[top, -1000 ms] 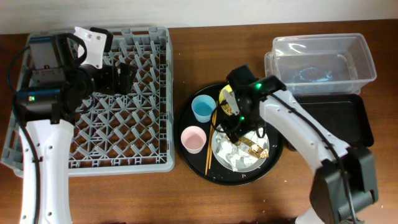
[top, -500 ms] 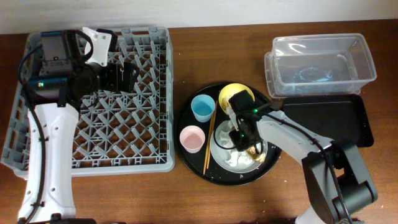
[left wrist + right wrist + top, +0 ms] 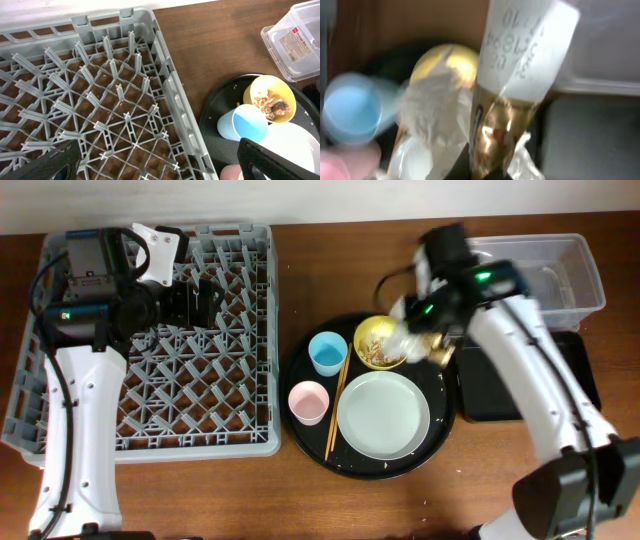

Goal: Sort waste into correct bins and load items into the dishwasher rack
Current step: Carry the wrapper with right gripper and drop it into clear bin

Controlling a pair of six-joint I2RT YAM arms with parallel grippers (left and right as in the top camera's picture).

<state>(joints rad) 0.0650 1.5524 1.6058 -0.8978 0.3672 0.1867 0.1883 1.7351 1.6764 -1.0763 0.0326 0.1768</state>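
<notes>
My right gripper (image 3: 422, 338) hangs over the right rim of the round tray, shut on a bunch of crumpled white napkins (image 3: 403, 336) and the gold-brown wrapper (image 3: 441, 353). The right wrist view is blurred, with the wrapper (image 3: 495, 125) and napkins (image 3: 434, 110) filling its middle. The white plate (image 3: 384, 416) lies bare. Food scraps sit in the yellow bowl (image 3: 376, 343). The blue cup (image 3: 327, 353), pink cup (image 3: 310, 402) and chopsticks (image 3: 337, 402) stand left of the plate. My left gripper (image 3: 196, 302) hovers open over the grey dishwasher rack (image 3: 150, 395).
The clear tub (image 3: 520, 280) stands at the back right, with the shallow black tray (image 3: 525, 380) in front of it, just right of the held waste. The dishes rest on a large round black tray (image 3: 300, 370). Bare wooden table runs along the front.
My right gripper has shut on the napkins and wrapper, lifted them off the plate and swung back and right toward the bins. The left arm shifted slightly, then held still.
</notes>
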